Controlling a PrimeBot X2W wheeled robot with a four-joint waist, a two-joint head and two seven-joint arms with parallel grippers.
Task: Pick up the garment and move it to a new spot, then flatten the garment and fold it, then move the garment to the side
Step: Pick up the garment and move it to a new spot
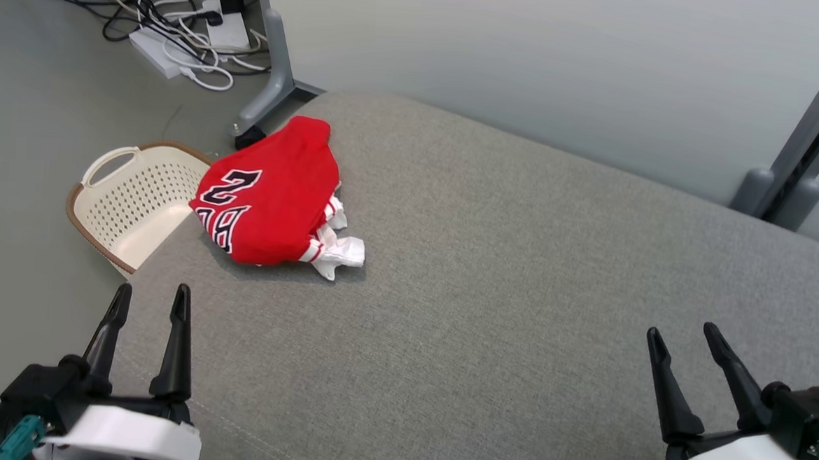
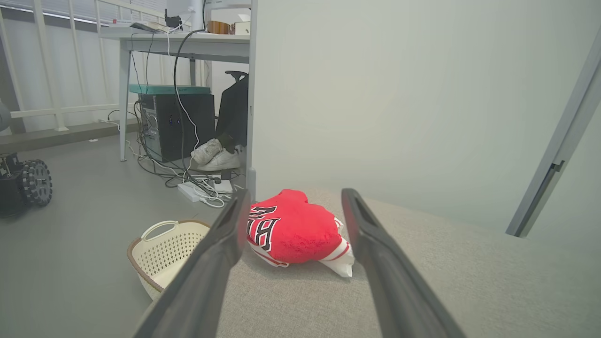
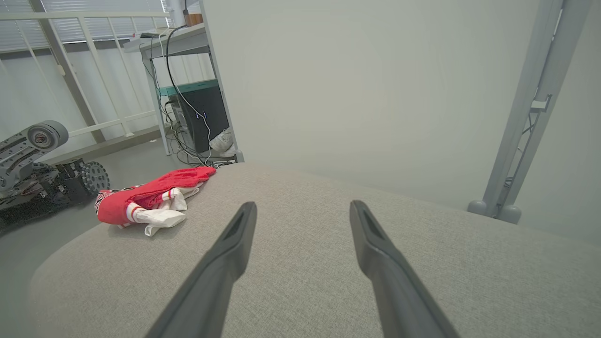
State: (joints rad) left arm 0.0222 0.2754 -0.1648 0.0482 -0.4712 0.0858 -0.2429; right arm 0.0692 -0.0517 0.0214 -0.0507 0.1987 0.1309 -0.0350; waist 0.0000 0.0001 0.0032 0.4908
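By the cushion (image 1: pixel 518 299) edge, the crumpled garment (image 1: pixel 278 188) half-hides its lettering (image 1: pixel 228 203); both jaws gape empty.

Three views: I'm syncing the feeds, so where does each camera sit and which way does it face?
Head: on the head, facing forward and down at the cushion and garment; left gripper and right gripper, both open, at the bottom.
Left wrist: on the left wrist, facing along its fingers at the garment and basket.
Right wrist: on the right wrist, facing across the cushion toward the wall; its fingers at the bottom.
Shared: all three see the garment on the cushion.
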